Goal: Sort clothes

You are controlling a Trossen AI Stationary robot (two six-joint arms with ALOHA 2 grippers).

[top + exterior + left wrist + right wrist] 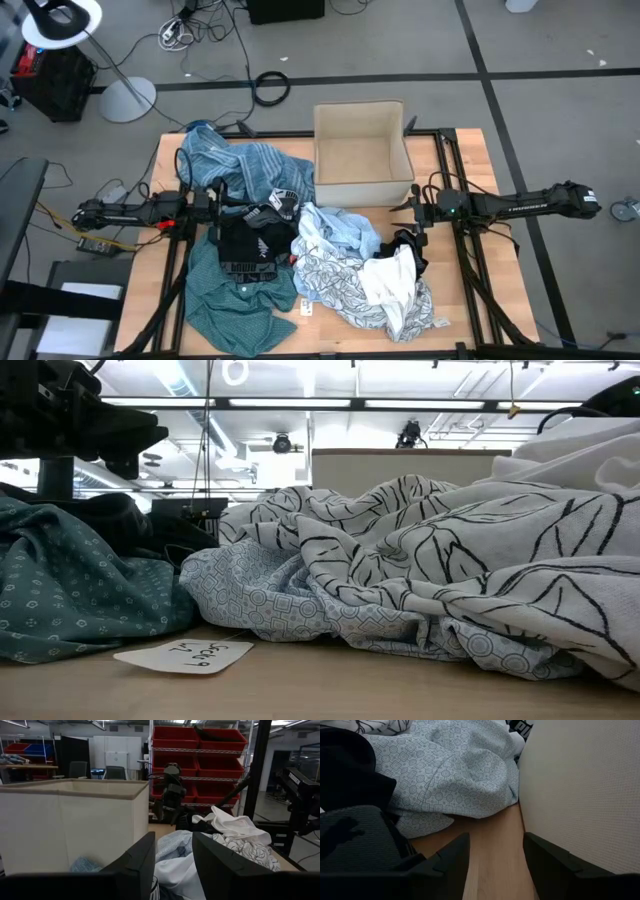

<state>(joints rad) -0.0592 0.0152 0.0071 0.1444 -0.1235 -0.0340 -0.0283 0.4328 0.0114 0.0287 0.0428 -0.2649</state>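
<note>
Both grippers, left [222, 203] and right [407, 208], hover parted and empty, the left over the clothes [300, 255] heaped mid-table, the right over bare table beside them. Beige box [362, 155] stands at the far edge; a handwritten tag [185, 655] is unreadable.

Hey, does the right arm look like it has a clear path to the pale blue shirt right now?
Probably yes. The right gripper is open, low over bare table beside the box, and the pale blue shirt lies straight ahead with nothing between. A black garment sits off to one side.
</note>
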